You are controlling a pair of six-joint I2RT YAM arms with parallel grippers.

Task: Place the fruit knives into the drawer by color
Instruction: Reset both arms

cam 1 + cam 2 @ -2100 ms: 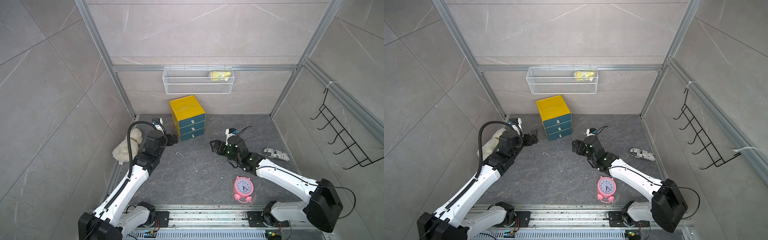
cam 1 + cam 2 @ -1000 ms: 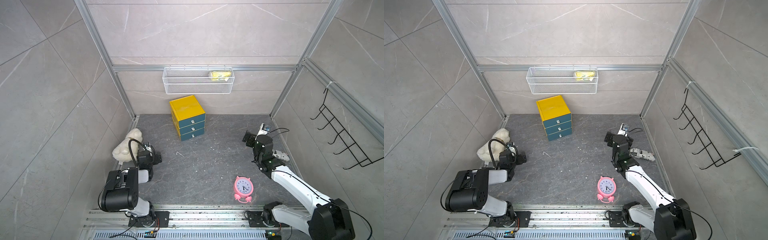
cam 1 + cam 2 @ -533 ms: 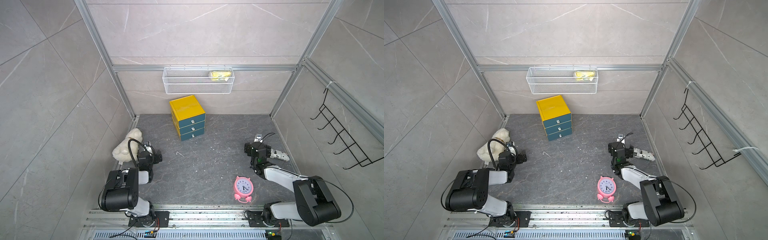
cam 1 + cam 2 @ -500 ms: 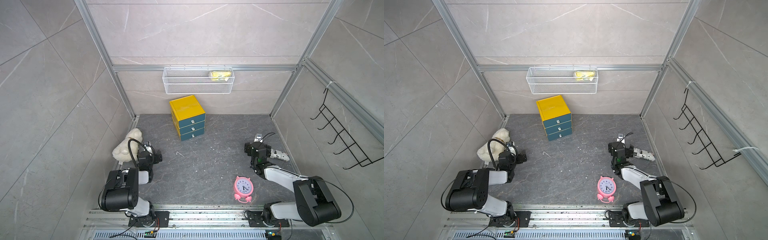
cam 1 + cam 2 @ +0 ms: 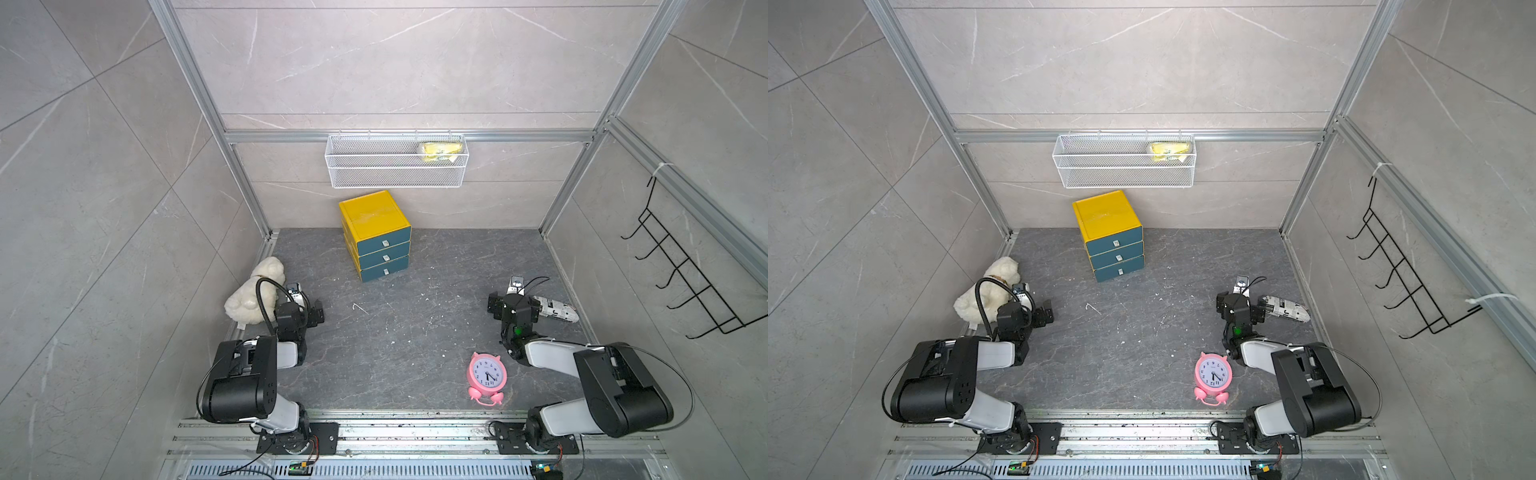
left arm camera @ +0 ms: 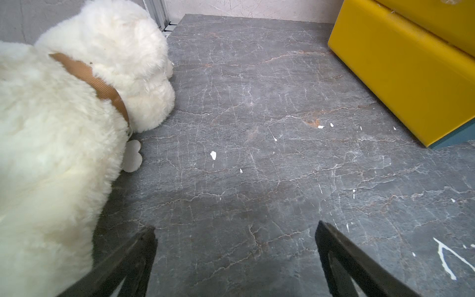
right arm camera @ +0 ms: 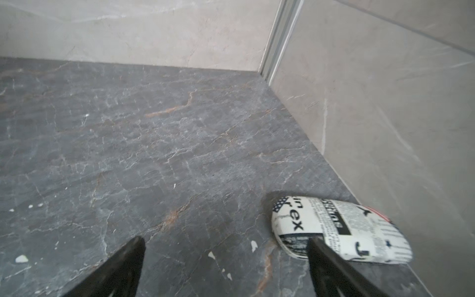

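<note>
The drawer [image 5: 376,232] [image 5: 1108,232] is a yellow cabinet with three dark-teal fronts, all pushed in, standing at the back of the floor; its yellow side [image 6: 401,64] shows in the left wrist view. No fruit knives show in any view. My left gripper [image 5: 307,304] [image 5: 1040,309] [image 6: 235,228] rests low at the left beside a plush toy, open over bare floor. At the right, my right gripper [image 5: 515,300] [image 5: 1239,305] [image 7: 226,239] is also open and holds nothing. One of its fingers stands in front of a printed pouch.
A white plush dog [image 5: 253,291] [image 6: 64,128] lies against the left wall. A newspaper-print pouch [image 5: 555,309] [image 7: 341,228] lies by the right wall, a pink alarm clock [image 5: 487,376] near the front. A white wire basket [image 5: 397,176] and a black hook rack [image 5: 685,282] hang on the walls.
Both arms have drawn back from the middle of the floor and folded low near the front rail, the left first, the right within the last second. Both grippers stayed open.
</note>
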